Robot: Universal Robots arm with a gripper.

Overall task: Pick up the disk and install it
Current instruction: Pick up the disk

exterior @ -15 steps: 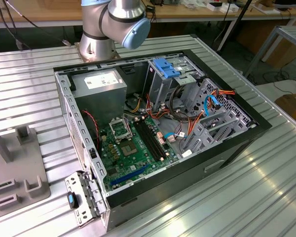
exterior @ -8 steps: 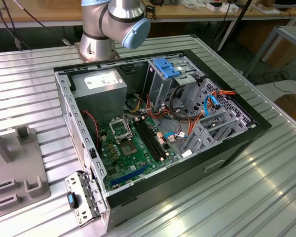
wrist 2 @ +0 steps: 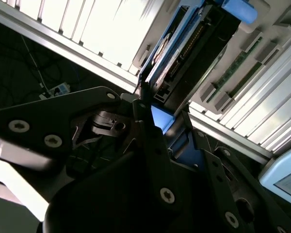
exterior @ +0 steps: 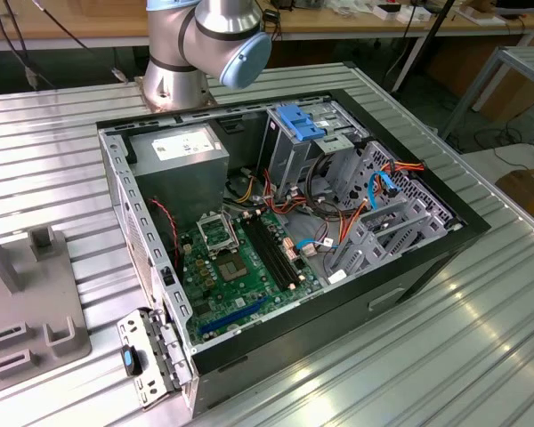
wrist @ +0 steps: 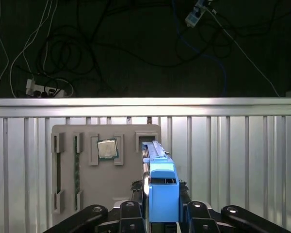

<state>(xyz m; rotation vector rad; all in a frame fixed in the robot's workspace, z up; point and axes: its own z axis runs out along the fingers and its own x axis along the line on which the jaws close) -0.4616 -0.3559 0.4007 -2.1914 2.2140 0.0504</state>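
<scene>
The gripper (wrist: 163, 209) is clenched on the disk (wrist: 157, 167), held edge-on between its jaws. Past its tips, a grey parts tray (wrist: 87, 194) lies on the ribbed table (wrist: 233, 165).

We record a silver-grey cylindrical arm (exterior: 182, 36) with a pale blue round joint cap (exterior: 246, 55). In both wrist views the gripper (wrist: 162, 201) is matt black, its linkage plates (wrist 2: 63, 126) fastened by round-headed silver screws (wrist 2: 166, 195).
</scene>
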